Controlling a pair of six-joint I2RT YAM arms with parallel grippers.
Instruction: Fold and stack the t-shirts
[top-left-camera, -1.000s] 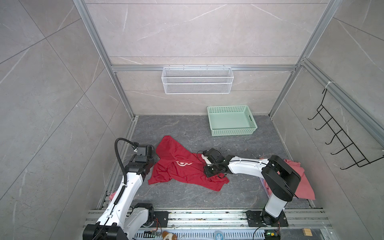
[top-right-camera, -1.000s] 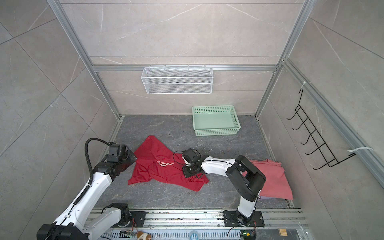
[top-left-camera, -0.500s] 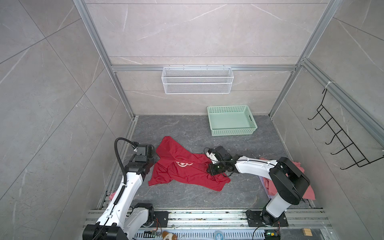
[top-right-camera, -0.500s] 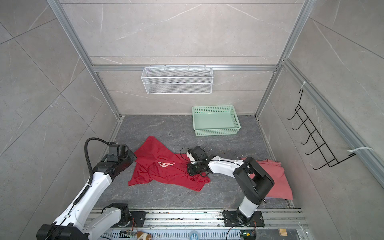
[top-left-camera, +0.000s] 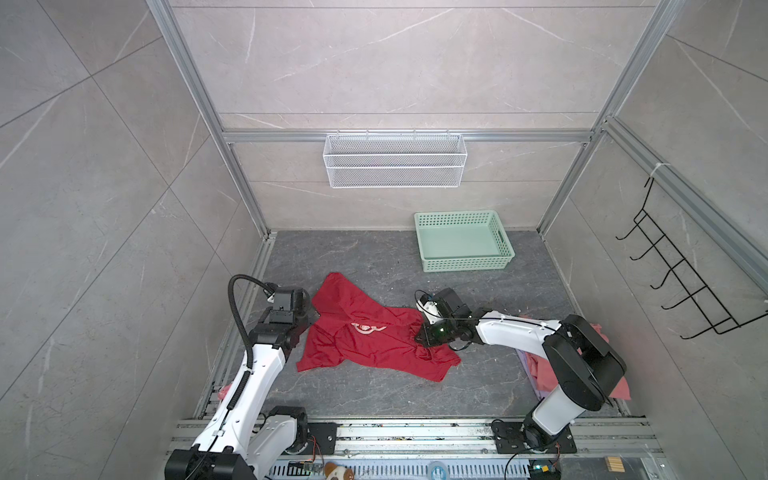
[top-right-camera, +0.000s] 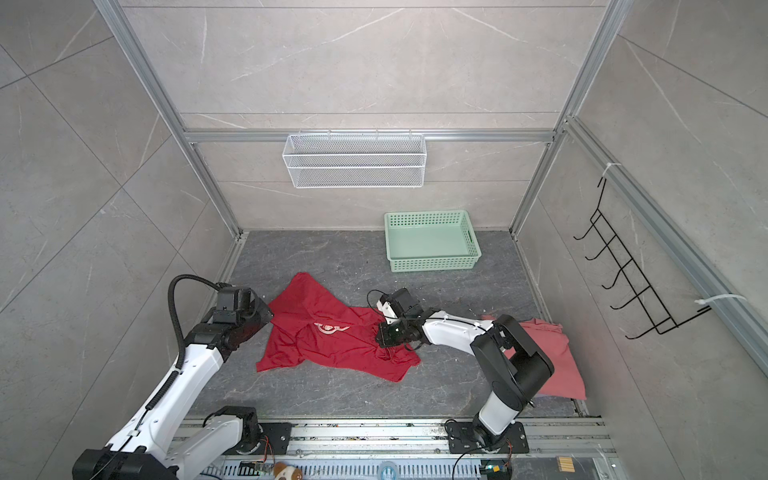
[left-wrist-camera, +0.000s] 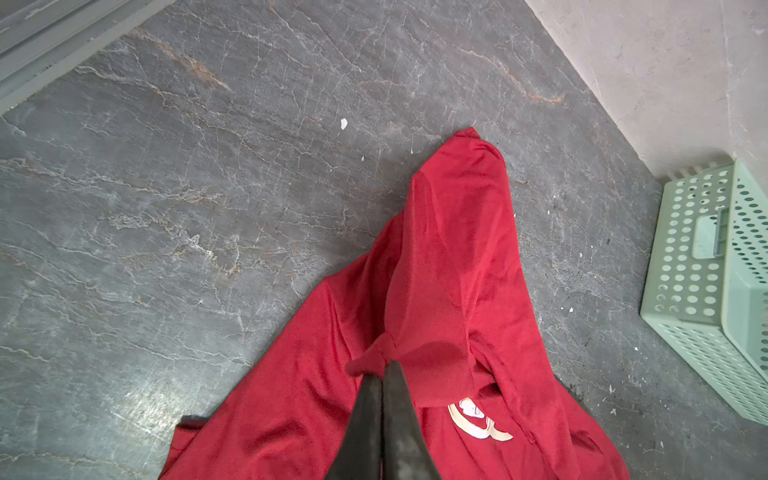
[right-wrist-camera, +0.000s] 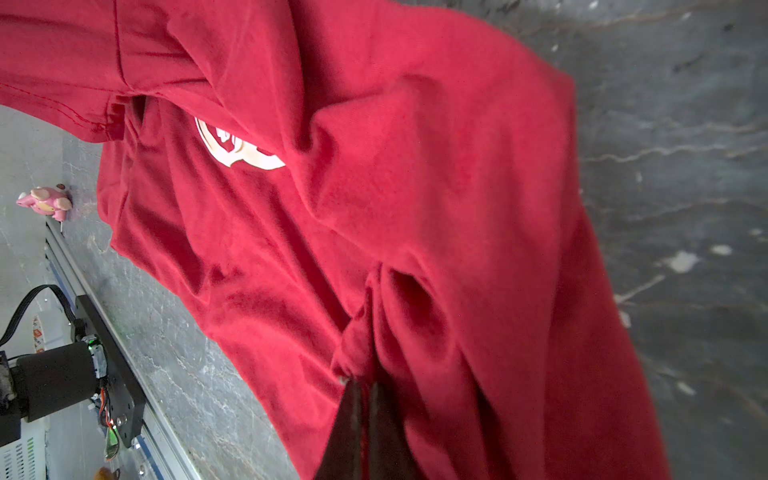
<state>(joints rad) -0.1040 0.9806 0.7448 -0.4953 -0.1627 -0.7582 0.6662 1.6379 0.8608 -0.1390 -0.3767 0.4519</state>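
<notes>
On the grey floor (top-left-camera: 374, 257), toward 7 o'clock of its middle in both top views, the red shirt (top-left-camera: 365, 345) lies crumpled and unfolded, print up. The left gripper (left-wrist-camera: 384, 368) is closed, its tips pinching a small tuck of cloth at the shirt's 10 o'clock edge. The right gripper (right-wrist-camera: 361, 381) is likewise clamped on a bunched fold at the shirt's 3 o'clock edge. The pink shirt (top-right-camera: 552, 357) lies folded flat at 4 o'clock behind the right arm, with what looks like a lavender shirt (top-left-camera: 524, 363) under it, though little of that shows. The basket (top-left-camera: 465, 264) stands at 1 o'clock, well apart. I judge the step to be spreading the red shirt flat before any fold; only the pink one on its stack is already folded. Next, the two grips likely need to lift and draw apart, toward 9 and 3 o'clock, until the cloth is taut, then lay it down smooth.
</notes>
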